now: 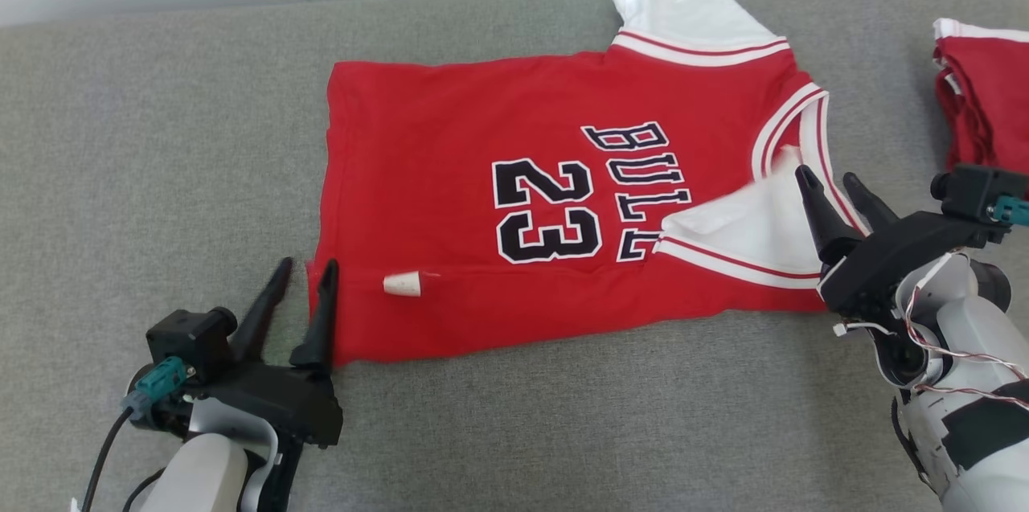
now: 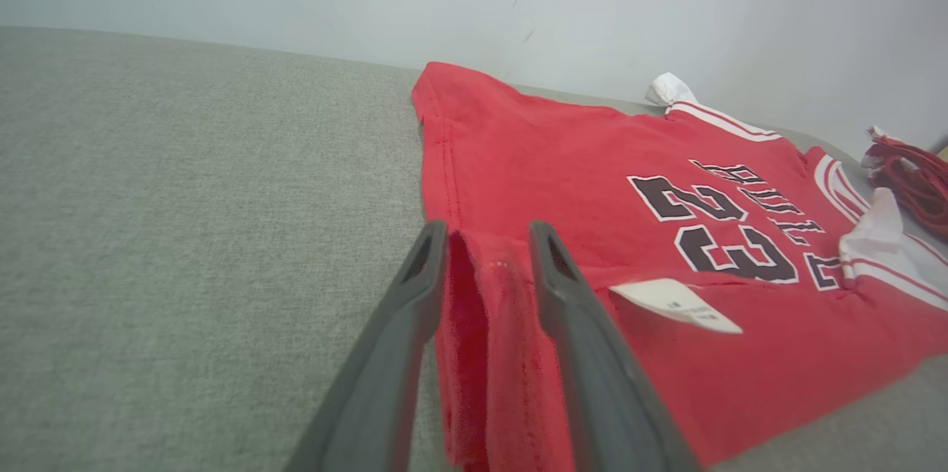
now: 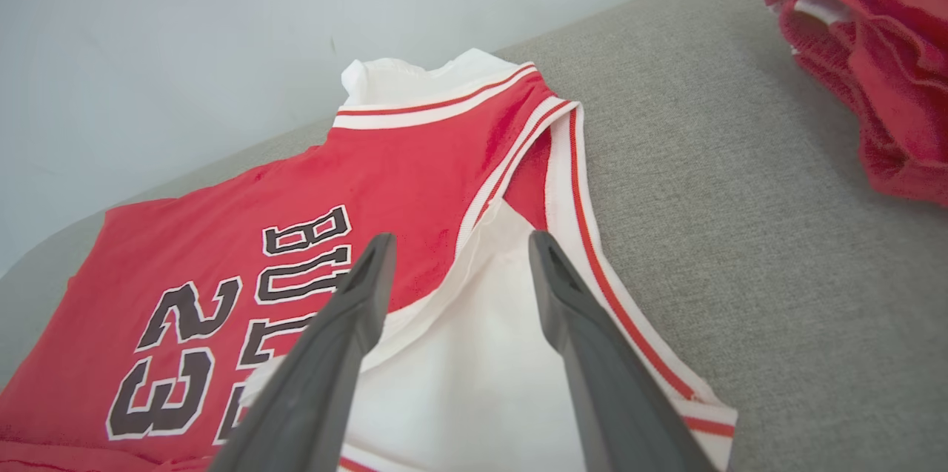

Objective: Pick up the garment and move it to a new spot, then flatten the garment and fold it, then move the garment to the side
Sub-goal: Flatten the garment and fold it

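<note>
Red number-23 jersey (image 1: 450, 174) is lying flat, centre of the grey cushion (image 1: 161, 134). Left gripper (image 1: 304, 279) is resting with fingers parted, near-left hem fold between them, unpinched. Right gripper (image 1: 828, 186) is hovering, fingers spread wide, over the folded-in white sleeve (image 1: 739, 227), holding nothing. Red garment pile (image 1: 985, 94) is lying far right.

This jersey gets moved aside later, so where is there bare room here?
Widest: the grey cushion left of the jersey hem. Also the near strip between left gripper and right gripper. Crowded on the right, by the red garment stack.
</note>
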Controlling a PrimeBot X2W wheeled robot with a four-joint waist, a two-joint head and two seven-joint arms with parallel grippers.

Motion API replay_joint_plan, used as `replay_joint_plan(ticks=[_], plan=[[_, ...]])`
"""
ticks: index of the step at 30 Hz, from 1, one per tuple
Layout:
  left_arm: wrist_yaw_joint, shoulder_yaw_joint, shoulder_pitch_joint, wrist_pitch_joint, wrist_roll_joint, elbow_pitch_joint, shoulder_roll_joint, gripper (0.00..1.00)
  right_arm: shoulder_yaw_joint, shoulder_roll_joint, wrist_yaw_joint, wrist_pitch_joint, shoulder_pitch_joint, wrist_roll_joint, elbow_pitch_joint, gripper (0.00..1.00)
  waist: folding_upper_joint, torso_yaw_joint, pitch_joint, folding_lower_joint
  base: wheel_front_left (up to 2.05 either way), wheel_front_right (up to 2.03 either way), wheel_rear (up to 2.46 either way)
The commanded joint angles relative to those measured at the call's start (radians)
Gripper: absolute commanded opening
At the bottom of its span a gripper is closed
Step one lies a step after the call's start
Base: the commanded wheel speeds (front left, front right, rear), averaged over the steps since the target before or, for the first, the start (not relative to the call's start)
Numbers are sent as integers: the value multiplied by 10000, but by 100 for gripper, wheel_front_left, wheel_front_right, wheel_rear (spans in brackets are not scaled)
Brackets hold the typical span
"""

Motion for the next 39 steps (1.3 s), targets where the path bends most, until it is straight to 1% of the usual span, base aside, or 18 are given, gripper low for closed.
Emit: replay_joint_plan(ticks=[1, 4, 9, 12, 16, 19, 22, 25, 30, 31, 32, 33, 34, 35, 39], plan=[[-5, 60, -25, -61, 75, 102, 2, 100, 159, -157, 5, -224, -11, 56, 71, 100, -1, -81, -101, -2, 0, 0, 0], [37, 194, 227, -94, 244, 148, 2, 100, 574, -460, 5, -697, 264, 134, 87, 100, -1, -136, -251, -2, 0, 0, 0], [157, 576, 1011, -98, 642, -362, -46, 100, 1272, -1050, 5, -1293, 1042, 198, -142, 100, -1, -213, -477, -2, 0, 0, 0], [246, 806, 1616, -101, 772, -712, -163, 100, 1439, -1289, 5, -1569, 1585, 395, -252, 100, -1, -261, -556, -2, 0, 0, 0], [209, 846, 2259, -98, 968, -932, -358, 100, 1435, -1452, 5, -1762, 2016, 568, -287, 100, -1, -275, -567, -2, 0, 0, 0], [196, 860, 2352, -94, 1096, -916, -477, 100, 1412, -1418, 5, -1829, 2036, 530, -143, 100, -1, -282, -501, -2, 0, 0, 0], [182, 833, 2144, -93, 1216, -771, -569, 100, 1443, -1234, 5, -1781, 1800, 418, 184, 100, -1, -271, -366, -2, 0, 0, 0], [203, 726, 1825, -93, 1413, -387, -565, 100, 1521, -1037, 5, -1798, 1506, 218, 632, 100, -1, -243, -224, -2, 0, 0, 0], [96, 586, 1385, -77, 1402, 450, -772, 100, 1605, -556, 5, -1701, 1092, -11, 1619, 100, -1, -219, -97, -2, 0, 0, 0], [73, 536, 1291, -61, 1374, 661, -791, 98, 1627, -419, 5, -1710, 1034, 11, 1811, 100, -1, -202, -91, -2, 0, 0, 0], [31, 492, 1222, -54, 1404, 844, -787, 58, 1637, -283, 5, -1725, 1019, 56, 1966, 100, -1, -191, -97, -2, 0, 0, 0], [10, 497, 1158, -56, 1405, 998, -799, 28, 1657, -176, 5, -1747, 991, 99, 2089, 43, -1, -184, -114, -2, 0, 0, 0], [11, 521, 1109, -59, 1334, 1133, -832, 14, 1676, -84, 5, -1815, 965, 126, 2189, 6, -1, -172, -146, -2, 0, 0, 0], [-9, 534, 1073, -63, 1307, 1234, -845, 0, 1717, -21, 5, -1866, 943, 158, 2247, 0, -1, -164, -178, -2, 0, 0, 0], [-94, 549, 1017, -74, 1279, 1456, -896, 0, 1807, 46, 4, -2062, 989, 282, 2402, 0, -1, -131, -380, -2, 0, 0, 0]])
